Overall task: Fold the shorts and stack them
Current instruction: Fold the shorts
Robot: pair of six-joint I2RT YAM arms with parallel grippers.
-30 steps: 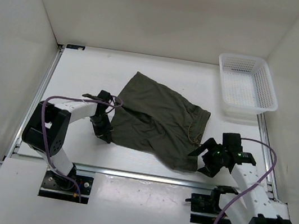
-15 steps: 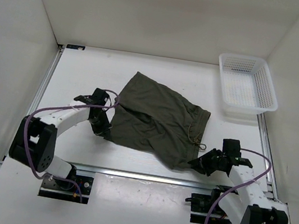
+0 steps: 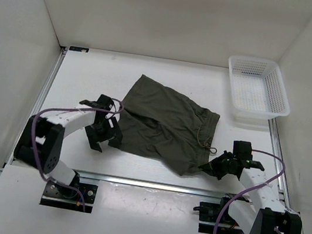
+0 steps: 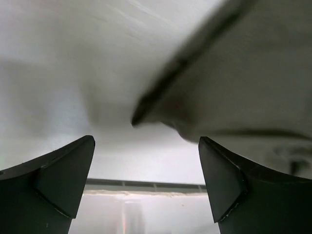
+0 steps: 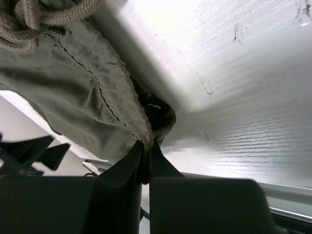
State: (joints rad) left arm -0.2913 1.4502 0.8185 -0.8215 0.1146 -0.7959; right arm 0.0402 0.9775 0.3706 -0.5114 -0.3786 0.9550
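A flat white table (image 3: 91, 77) carries the dark olive-green soft fabric shorts (image 3: 163, 130), which lie spread and slightly rumpled on its middle (waistband toward the right), and a white plastic mesh basket (image 3: 254, 116) stands well apart beyond the shorts' far right side. The left gripper (image 3: 105, 140) sits just beside the shorts' left edge, jaws spread wide and holding nothing. The right gripper (image 3: 207, 167) is clenched on the shorts' near right corner, pinching a fold of hem close to the thin cord drawstring (image 5: 34, 19).
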